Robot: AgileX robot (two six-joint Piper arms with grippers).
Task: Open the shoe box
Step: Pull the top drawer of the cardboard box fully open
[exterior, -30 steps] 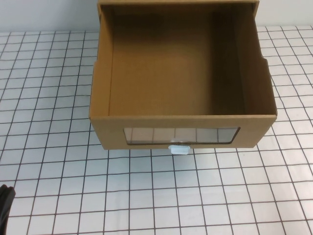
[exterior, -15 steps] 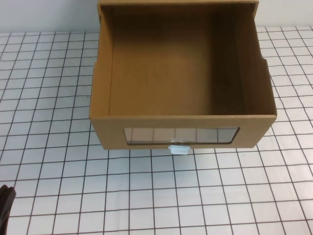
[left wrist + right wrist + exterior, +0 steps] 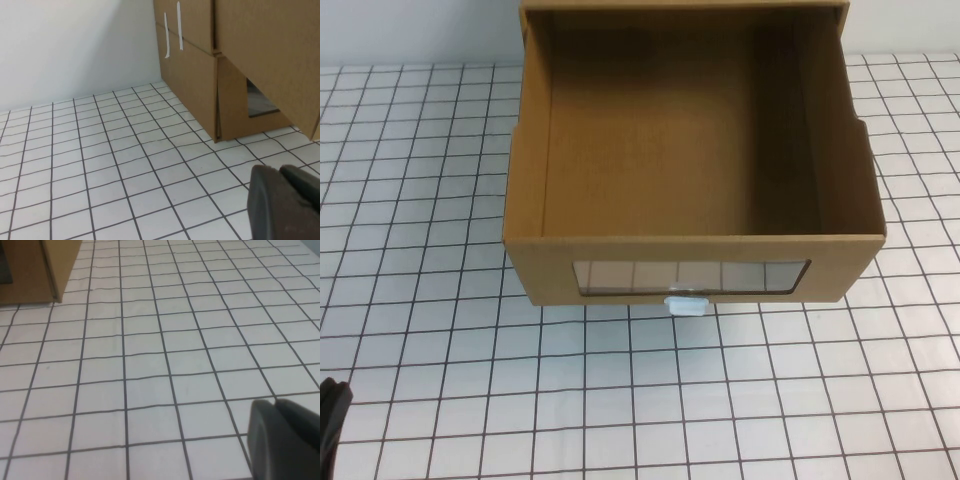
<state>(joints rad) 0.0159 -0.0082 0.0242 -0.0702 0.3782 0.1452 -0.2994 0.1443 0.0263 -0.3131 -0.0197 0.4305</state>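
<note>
Shoe box [image 3: 690, 130]: brown cardboard, at the far middle of the white grid-lined table [image 3: 440, 350], top open.

High view: I look down into the box and see its cardboard floor and the inner faces of its walls. The near wall carries a clear window [image 3: 690, 276] with grid lines showing through it. A small white tab [image 3: 686, 305] juts out at that wall's lower edge, just under the window. Behind the far wall a cardboard panel rises and is cut off by the top of the frame. A dark bit of the left arm [image 3: 330, 408] shows at the near left corner of the table, well apart from the box.

Left wrist view: the left gripper [image 3: 279, 172] hangs low over the table, off the box's left side and apart from it. Its pincer is narrow. I see two dark pads [image 3: 262, 200] pressed together with only a thin seam between them, and they hold nothing. The box's side fills the upper right part of this view, with two white strips of tape [image 3: 173, 30] on it. A plain white wall [image 3: 75, 45] stands behind the table.

Right wrist view: the right gripper [image 3: 275, 407] sits low over the grid, its pincer closed tight on nothing. Only one lower corner of the box shows here, well apart from the gripper.
</note>
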